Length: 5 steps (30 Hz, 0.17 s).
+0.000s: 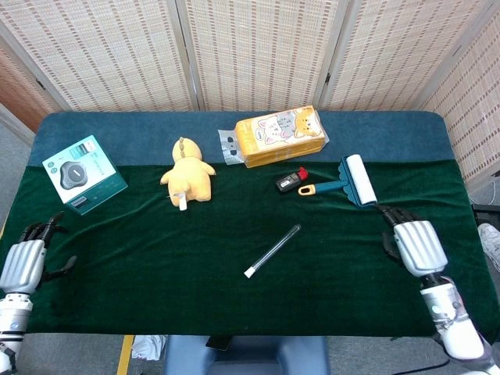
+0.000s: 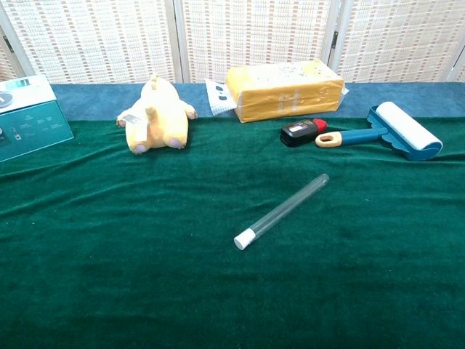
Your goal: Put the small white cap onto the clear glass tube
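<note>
My left robot hand [image 1: 22, 264] and right robot hand [image 1: 414, 244] are spread and empty above the desk's [image 1: 156, 258] near corners. Between them lies the glass tube [image 1: 275, 248], its white cap [image 1: 248, 273] on the near end.

teal box [image 2: 29, 113] cut off at chest view's left edge, both hands outside chest view, right hand [image 1: 412, 241] fingertips too small to tell

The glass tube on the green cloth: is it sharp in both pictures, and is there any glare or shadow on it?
Head view: glass tube sharp, thin, no glare, hardly any shadow. Chest view: it is crisp too, white cap clear, a faint highlight along the glass, soft even light on the green cloth.
</note>
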Motion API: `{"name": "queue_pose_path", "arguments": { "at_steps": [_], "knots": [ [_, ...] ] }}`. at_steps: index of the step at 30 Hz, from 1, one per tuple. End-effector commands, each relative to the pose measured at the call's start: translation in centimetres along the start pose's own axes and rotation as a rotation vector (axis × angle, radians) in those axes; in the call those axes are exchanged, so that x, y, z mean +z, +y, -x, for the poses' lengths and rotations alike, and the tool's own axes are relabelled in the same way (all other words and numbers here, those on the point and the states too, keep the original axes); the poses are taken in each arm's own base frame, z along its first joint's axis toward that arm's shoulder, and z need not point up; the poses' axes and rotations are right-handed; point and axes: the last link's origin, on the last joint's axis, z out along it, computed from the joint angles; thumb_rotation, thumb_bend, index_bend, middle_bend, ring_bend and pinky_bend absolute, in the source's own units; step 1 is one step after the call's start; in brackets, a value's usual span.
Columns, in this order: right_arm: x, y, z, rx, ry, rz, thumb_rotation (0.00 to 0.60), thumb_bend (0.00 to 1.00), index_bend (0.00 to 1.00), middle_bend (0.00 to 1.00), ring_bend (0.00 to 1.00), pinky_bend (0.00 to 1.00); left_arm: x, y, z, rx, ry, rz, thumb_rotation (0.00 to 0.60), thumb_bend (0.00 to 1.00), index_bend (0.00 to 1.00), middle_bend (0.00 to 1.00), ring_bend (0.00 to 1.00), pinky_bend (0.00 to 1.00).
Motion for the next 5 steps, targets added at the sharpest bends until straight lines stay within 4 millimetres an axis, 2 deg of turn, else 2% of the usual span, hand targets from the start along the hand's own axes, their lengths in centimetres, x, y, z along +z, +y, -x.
{"name": "queue_pose_path", "arguments": {
  "at_steps": [1,5],
  "knots": [
    [-2.9,1.5,-0.6,0.019,0.021,0.025,0.6,0.73,0.01,0.08,0.07,0.1,-1.3,-0.5,-0.2,0.004,0.019,0.003,0.6,0.35,0.1,0.32,0.19,0.13],
    [-4.5,2.2,-0.7,0.025,0.06,0.044,0.6,0.73,0.01,0.07,0.06,0.09,-2.7,-0.1,-0.3,-0.006,0.045,0.023,0.6,0.35,0.1,0.31,0.18,0.12]
  ]
}}
